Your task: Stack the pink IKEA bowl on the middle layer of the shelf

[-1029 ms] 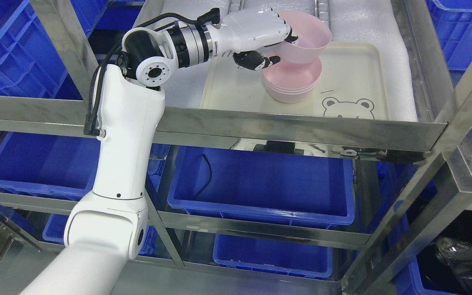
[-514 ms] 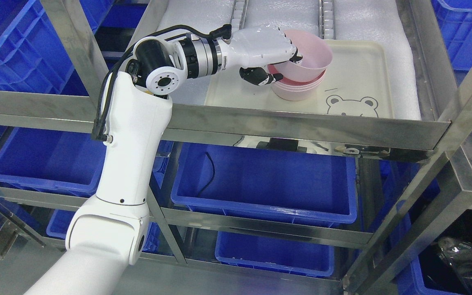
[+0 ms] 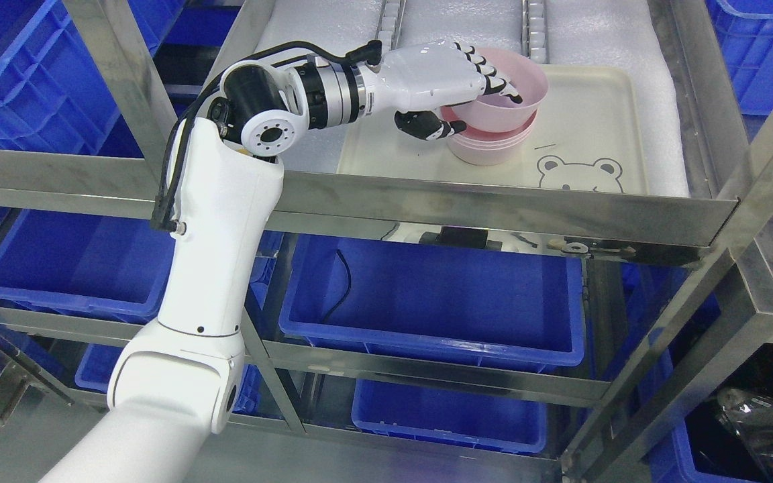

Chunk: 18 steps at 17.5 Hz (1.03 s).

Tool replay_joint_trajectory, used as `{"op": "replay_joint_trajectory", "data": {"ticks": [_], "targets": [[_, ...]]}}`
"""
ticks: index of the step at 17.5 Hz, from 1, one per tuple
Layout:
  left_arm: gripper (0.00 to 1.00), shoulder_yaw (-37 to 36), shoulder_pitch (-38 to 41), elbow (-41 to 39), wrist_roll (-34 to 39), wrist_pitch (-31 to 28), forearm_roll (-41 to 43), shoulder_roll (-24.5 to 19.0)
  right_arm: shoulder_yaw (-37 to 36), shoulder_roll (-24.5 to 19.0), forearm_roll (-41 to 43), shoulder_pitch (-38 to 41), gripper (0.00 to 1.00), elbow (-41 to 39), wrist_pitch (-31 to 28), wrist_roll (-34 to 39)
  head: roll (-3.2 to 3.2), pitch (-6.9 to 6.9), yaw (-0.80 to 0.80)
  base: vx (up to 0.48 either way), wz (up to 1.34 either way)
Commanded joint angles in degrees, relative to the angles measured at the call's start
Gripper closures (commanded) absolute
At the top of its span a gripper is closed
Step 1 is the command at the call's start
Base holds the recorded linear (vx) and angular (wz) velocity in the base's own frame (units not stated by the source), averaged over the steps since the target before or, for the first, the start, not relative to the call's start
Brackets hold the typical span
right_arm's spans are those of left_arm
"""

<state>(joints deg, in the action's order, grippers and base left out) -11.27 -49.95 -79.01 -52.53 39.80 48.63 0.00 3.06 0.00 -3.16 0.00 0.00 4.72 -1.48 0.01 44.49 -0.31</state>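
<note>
Left hand [image 3: 457, 84] has just let go: half a sec ago the fingers [image 3: 494, 70] were curled over the near rim of the pink bowl [image 3: 510, 100], now they're stretched out flat across the rim w/ the thumb below beside the stack, pinching nothing. Bowl itself has gone from held just above the stack of bowls [image 3: 490, 144] a sec ago to nested in its top, sitting a bit tilted, on the cream tray [image 3: 588, 114] w/ the bear print, on the steel shelf [image 3: 494, 208]. Looks like placement is basically done; what's left is prob pulling the hand back w/o knocking the bowl. Right arm not visible
</note>
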Motion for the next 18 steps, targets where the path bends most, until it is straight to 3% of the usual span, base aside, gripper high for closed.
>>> {"op": "replay_joint_trajectory", "data": {"ticks": [1, 6, 9, 12, 18], "targets": [[0.09, 3.3, -2.9, -0.2, 0.1, -0.2, -0.8, -1.0, 0.0, 1.0, 0.0, 1.3, 0.0, -1.0, 0.0, 0.0, 0.0, 0.0, 0.0, 0.0, 0.0], [0.08, 3.8, -4.7, -0.2, 0.1, -1.7, -7.1, -1.0, 0.0, 1.0, 0.0, 1.3, 0.0, -1.0, 0.0, 0.0, 0.0, 0.0, 0.0, 0.0, 0.0], [0.08, 2.9, -4.9, -0.7, 4.0, -8.1, -18.1, -1.0, 0.0, 1.0, 0.0, 1.3, 0.0, -1.0, 0.0, 0.0, 0.0, 0.0, 0.0, 0.0, 0.0], [0.08, -3.2, -3.6, -1.4, 10.8, -8.5, -29.4, -1.0, 0.0, 1.0, 0.1, 1.3, 0.0, -1.0, 0.0, 0.0, 0.0, 0.0, 0.0, 0.0, 0.0], [0.08, -15.2, 4.8, -6.0, 14.7, -8.7, -30.9, -1.0, -0.1, 1.0, 0.0, 1.3, 0.0, -1.0, 0.0, 0.0, 0.0, 0.0, 0.0, 0.0, 0.0]]}}
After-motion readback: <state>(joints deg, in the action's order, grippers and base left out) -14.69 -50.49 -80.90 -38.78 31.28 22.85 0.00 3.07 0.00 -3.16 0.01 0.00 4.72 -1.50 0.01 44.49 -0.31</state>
